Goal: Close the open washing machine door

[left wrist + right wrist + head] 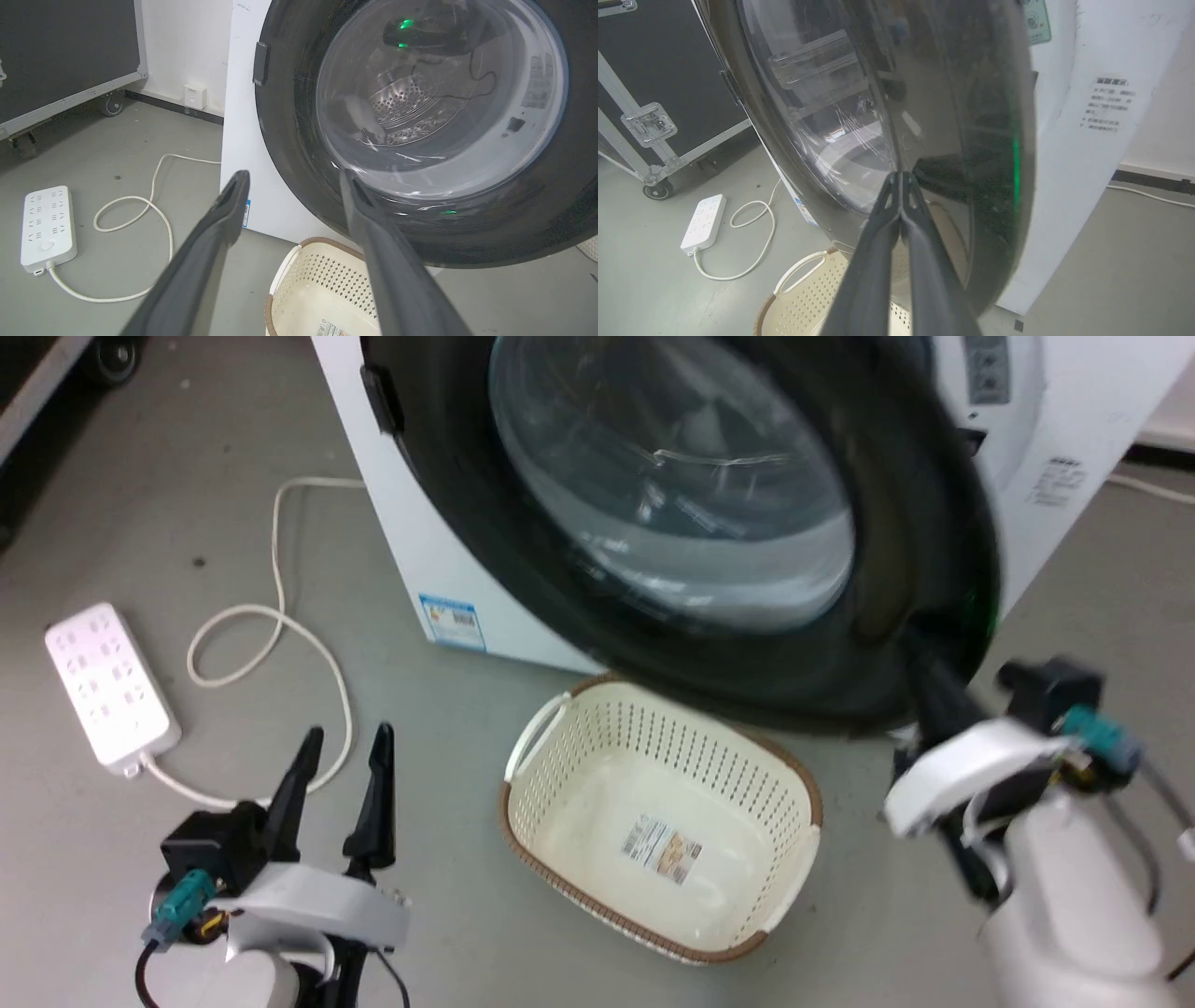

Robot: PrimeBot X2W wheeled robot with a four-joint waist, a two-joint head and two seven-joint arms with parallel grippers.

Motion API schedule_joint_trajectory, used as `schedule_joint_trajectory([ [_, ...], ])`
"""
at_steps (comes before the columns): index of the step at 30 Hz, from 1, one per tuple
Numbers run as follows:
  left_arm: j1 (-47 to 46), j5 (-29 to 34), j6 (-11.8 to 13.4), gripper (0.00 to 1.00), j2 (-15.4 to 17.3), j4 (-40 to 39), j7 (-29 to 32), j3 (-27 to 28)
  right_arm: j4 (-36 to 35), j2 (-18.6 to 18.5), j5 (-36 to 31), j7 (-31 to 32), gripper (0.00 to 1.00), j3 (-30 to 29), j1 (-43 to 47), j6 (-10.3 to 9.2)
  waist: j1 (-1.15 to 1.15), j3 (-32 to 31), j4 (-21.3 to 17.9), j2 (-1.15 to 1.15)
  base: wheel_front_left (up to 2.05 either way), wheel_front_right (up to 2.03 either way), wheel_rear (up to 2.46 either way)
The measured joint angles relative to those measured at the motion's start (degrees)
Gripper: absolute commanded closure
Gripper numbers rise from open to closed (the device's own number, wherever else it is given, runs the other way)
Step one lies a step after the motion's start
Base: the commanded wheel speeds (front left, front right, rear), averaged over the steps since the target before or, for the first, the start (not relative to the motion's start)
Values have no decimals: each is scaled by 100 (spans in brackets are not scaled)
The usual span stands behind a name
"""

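Head camera: the washing machine door [672,495], black-rimmed with a bulging glass window, stands partly open in front of the white washing machine [411,551]. It is hinged on its left and blurred across the far half of the scene. The right gripper [929,667] reaches up at the door's lower right rim, its dark fingers closed together with nothing between them. The left gripper [347,733] hovers low on the near left, fingers spread wide and empty, well apart from the door. A cream laundry basket [509,803] sits on the grey floor [448,915] just below the door. A white power strip [110,683] and its looping cable [276,551] lie to the left.

Left wrist camera: beyond the splayed fingers [219,224], the door's window shows the perforated steel drum [399,100] behind it. The basket's rim is just beneath the door. A black wheeled case [65,51] stands by the far wall on the left.

Right wrist camera: the two fingers [878,261] are pressed flat against each other, their tips set against the door's glossy outer face, between the window and the right edge. That edge stands clear of the machine's white front, which shows beyond it on the right. The power strip lies on the floor at left, in front of the case.
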Motion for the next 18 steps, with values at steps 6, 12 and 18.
schedule_joint_trajectory([
  [6, -137, 209, -7, 0, -122, -302, 0, 120, 323, -30, -450, -67, 100, -746, -811, -5, 0, 358, 107, 0, 0, 0, 0],
  [12, -276, 367, -77, 0, -211, -471, 0, 232, 570, -158, -745, -136, 100, -1244, -1561, -4, 0, 742, 259, 0, 0, 0, 0],
  [18, -313, 503, -153, 0, -277, -490, 0, 425, 965, -121, -947, -304, 100, -1837, -2312, -4, 0, 1023, 241, 0, 0, 0, 0],
])
